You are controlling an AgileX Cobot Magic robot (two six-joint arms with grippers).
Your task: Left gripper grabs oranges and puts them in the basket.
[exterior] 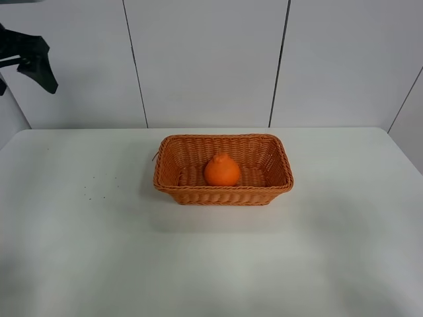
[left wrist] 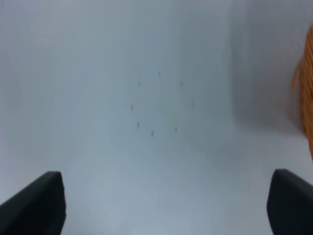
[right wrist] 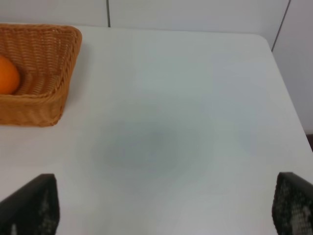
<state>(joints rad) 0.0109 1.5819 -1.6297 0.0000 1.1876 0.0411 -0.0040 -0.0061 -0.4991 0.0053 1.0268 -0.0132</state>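
The orange sits inside the wicker basket at the middle of the white table; its knob top points up. It also shows in the right wrist view, inside the basket. My left gripper is raised at the far left, well away from the basket. In the left wrist view the left gripper is open and empty above bare table, with the basket's rim at the picture's edge. My right gripper is open and empty, off to the basket's right.
The white table carries a few small dark specks left of the basket, also seen in the left wrist view. A panelled white wall stands behind the table's far edge.
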